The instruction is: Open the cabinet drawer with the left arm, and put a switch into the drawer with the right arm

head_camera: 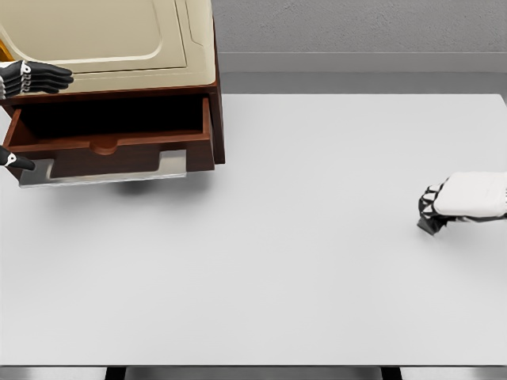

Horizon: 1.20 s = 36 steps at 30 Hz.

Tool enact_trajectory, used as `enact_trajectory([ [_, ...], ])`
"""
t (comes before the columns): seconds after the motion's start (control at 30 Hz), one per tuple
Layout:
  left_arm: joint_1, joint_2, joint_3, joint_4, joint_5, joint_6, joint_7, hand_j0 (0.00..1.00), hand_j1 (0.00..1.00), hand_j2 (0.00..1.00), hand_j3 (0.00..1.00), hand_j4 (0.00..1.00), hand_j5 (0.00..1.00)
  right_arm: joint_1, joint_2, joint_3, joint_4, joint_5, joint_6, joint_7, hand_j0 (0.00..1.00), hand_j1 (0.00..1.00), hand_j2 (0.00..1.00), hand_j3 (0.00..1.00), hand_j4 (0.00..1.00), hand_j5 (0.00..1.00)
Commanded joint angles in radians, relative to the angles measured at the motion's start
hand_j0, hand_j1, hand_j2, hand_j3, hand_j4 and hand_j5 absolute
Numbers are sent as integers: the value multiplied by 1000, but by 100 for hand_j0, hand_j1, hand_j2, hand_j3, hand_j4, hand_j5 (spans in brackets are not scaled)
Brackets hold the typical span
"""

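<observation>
The drawer (111,131) of the cabinet (119,47) at the table's (277,237) far left corner is standing pulled out, so opening looks done. The left hand (36,77) is hovering beside it, fingers stretched, holding nothing. The right hand (467,202) is curling near the right edge; the switch is showing at its fingertips, so placing is left

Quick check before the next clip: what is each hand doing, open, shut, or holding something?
Left hand: open, fingers stretched out over the cabinet edge, holding nothing.
Right hand: fingers curled down onto the table; holding the small dark switch.
</observation>
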Motion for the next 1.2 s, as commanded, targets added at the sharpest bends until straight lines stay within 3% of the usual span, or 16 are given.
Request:
enact_trajectory([
  [0.0, 0, 1, 2, 1, 5, 1, 0, 97, 97, 97, 97, 97, 97, 0, 25, -25, 15, -4, 2, -1, 43, 43, 43, 43, 43, 43],
  [0.3, 0, 1, 1, 0, 5, 1, 0, 97, 97, 97, 97, 97, 97, -5, 113, -125, 85, -3, 2, -1, 46, 46, 46, 46, 46, 46],
  [0.7, 0, 1, 1, 0, 5, 1, 0, 97, 97, 97, 97, 97, 97, -90, 242, -123, 85, -1, 2, -1, 49, 49, 49, 49, 49, 49],
  [0.9, 0, 1, 1, 0, 5, 1, 0, 97, 97, 97, 97, 97, 97, -109, 262, -120, 87, -1, 2, -1, 37, 37, 37, 37, 37, 37],
  [1.17, 0, -1, 1, 0, 3, 1, 0, 97, 97, 97, 97, 97, 97, -158, 347, -111, 128, -1, 2, -1, 37, 37, 37, 37, 37, 37],
])
